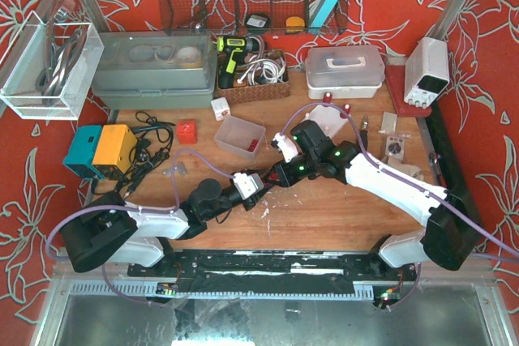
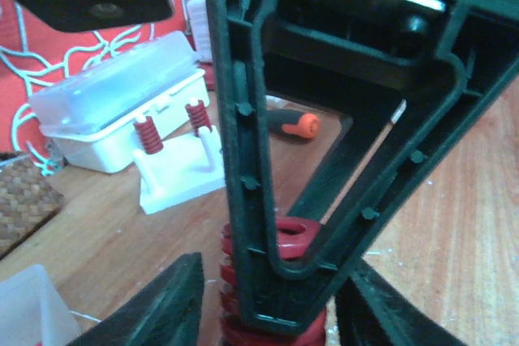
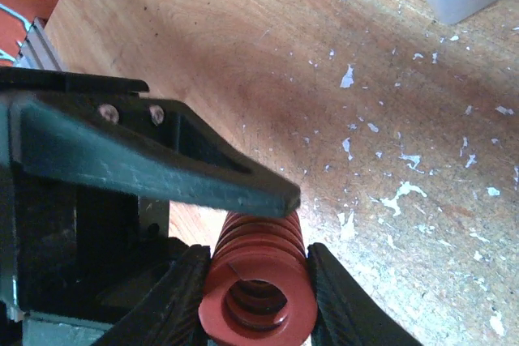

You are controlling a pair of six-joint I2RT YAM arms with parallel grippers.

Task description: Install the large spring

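Right gripper [image 3: 258, 281] clamps the spring [image 3: 256, 253]; left gripper [image 2: 272, 285] brackets it, grip unclear. Handover, I'd say; next, carry to fixture [image 2: 174, 177].

Large spring [image 2: 235, 297] half hidden; cropped

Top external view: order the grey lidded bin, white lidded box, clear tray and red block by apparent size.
1. grey lidded bin, largest
2. white lidded box
3. clear tray
4. red block, smallest
The bin and box sit farther back than the tray and block yet look bigger, so the order seems safe.
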